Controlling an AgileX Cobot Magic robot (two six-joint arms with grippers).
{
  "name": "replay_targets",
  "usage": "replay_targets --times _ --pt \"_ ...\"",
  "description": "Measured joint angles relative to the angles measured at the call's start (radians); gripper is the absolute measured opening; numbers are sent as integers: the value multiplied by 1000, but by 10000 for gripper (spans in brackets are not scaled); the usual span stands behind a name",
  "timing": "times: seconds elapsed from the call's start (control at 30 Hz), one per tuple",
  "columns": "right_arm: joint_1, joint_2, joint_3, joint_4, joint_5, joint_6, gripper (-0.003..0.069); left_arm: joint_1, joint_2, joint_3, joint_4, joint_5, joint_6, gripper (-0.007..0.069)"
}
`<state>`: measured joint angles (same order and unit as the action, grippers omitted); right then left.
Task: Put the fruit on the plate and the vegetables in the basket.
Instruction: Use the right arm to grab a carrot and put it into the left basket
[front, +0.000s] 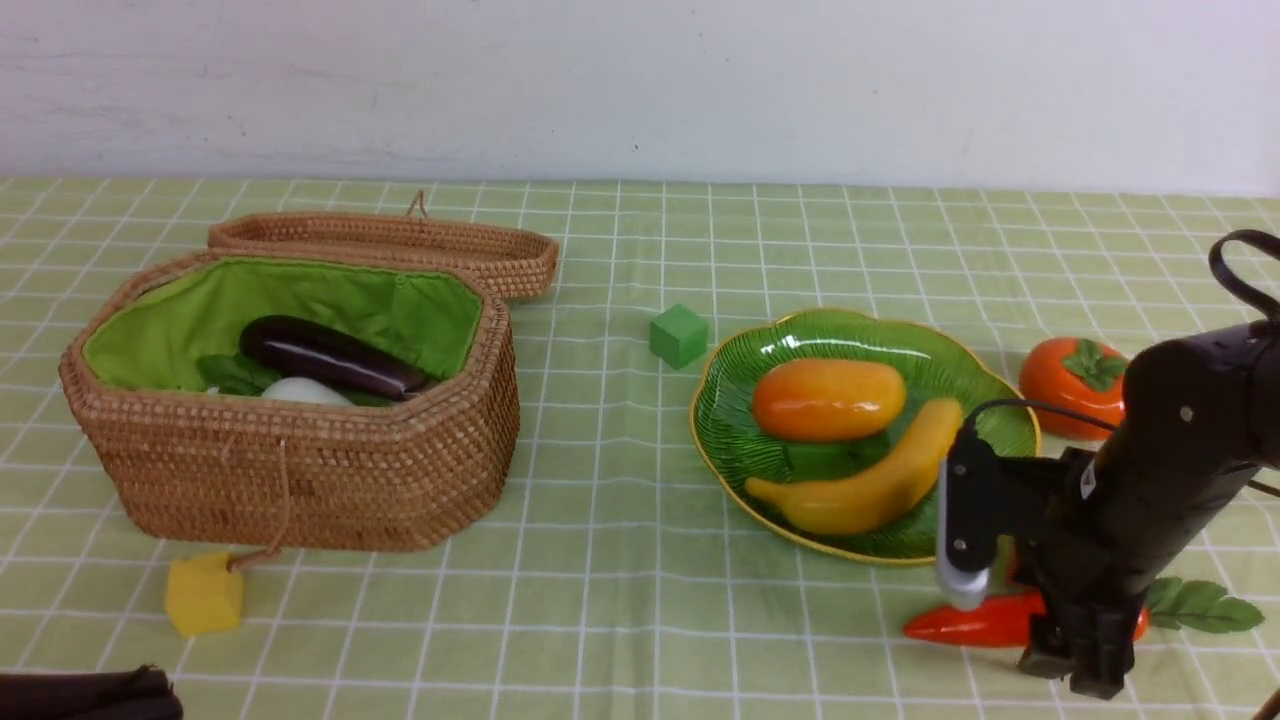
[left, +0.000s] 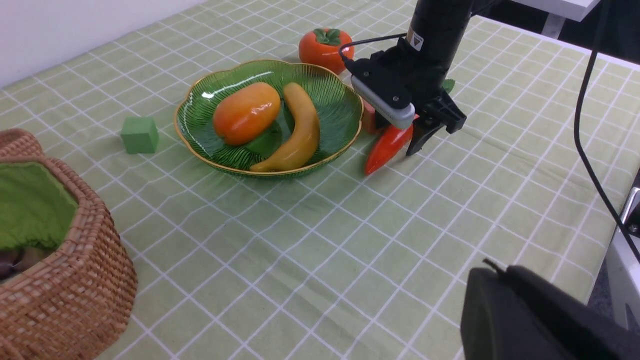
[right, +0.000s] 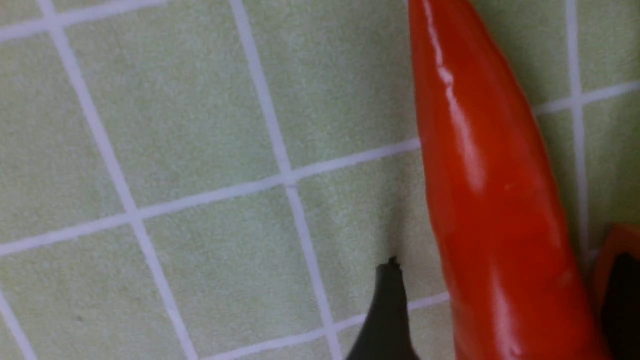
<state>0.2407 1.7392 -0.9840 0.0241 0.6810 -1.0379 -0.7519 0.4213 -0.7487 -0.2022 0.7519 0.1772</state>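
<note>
straddling the carrot (front: 950, 622) on the cloth at 5 o'clock of the plate (front: 740, 440), the right gripper (right: 505, 310) stands unclenched, nothing held; step in hand: seizing this vegetable; next move likely calls for clamping mid-body, then hauling to the basket (front: 300, 480) at 9 o'clock.

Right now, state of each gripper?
Left gripper: shut, nothing seen in it.
Right gripper: open, jaws either side of the carrot, not clamped on it.

No legible text or label anywhere.
</note>
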Motion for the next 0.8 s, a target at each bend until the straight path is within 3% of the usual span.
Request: replay_targets --times 0.2,0.4,0.6,0.8 --pt "0 30 -7 -24 8 0 503 0 0 0 0 -1 0 5" --pt "0 34 -8 -16 41 0 305 0 0 0 0 -1 0 5" --pt "0 33 -8 -16 53 0 308 0 0 0 1 -1 0 5" --pt "0 -36 -28 77 244 12 308 0 1 0 37 -3 -1 5"
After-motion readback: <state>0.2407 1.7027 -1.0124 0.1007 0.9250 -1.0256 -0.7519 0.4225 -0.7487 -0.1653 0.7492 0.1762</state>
